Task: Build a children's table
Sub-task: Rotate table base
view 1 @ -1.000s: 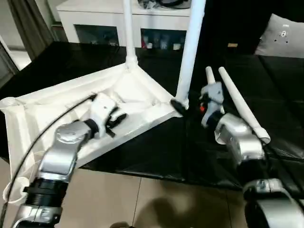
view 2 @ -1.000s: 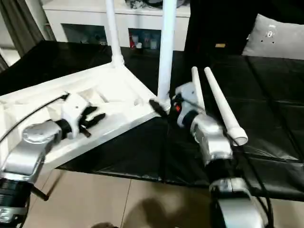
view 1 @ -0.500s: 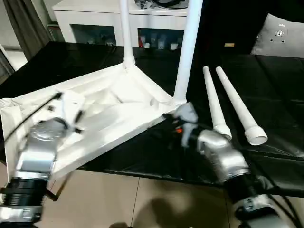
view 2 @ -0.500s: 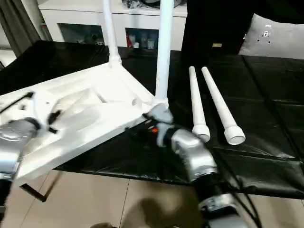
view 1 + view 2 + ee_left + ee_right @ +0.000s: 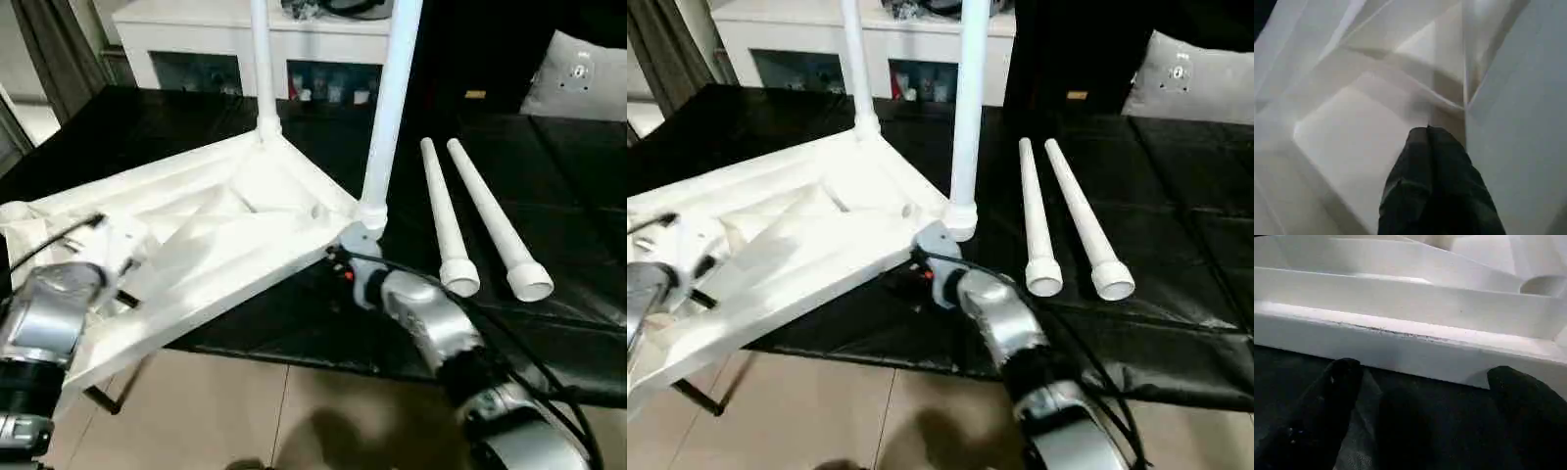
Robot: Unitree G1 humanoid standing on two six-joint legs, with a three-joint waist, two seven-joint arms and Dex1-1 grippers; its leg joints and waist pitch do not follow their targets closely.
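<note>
The white table top (image 5: 225, 225) lies upside down on the black worktable (image 5: 568, 176), its near left part overhanging the front edge. Two white legs stand upright in its sockets, one at the far corner (image 5: 262, 59) and one at the right corner (image 5: 390, 98). Two loose legs (image 5: 443, 215) (image 5: 495, 220) lie side by side to the right. My left gripper (image 5: 1427, 133) is shut, its tips over the ribbed underside near the left corner. My right gripper (image 5: 1427, 382) is open, low on the black cover, facing the top's front rim (image 5: 1400, 347) below the right corner socket.
A white cabinet (image 5: 196, 29) stands behind the worktable and a grey pillow (image 5: 580, 76) lies at the back right. Tiled floor (image 5: 274, 411) shows below the front edge. A black cable (image 5: 59, 235) runs over my left forearm (image 5: 44, 318).
My right arm has dropped from beside the right corner leg to the top's front rim. My left arm has slid from the middle of the underside to the near left corner.
</note>
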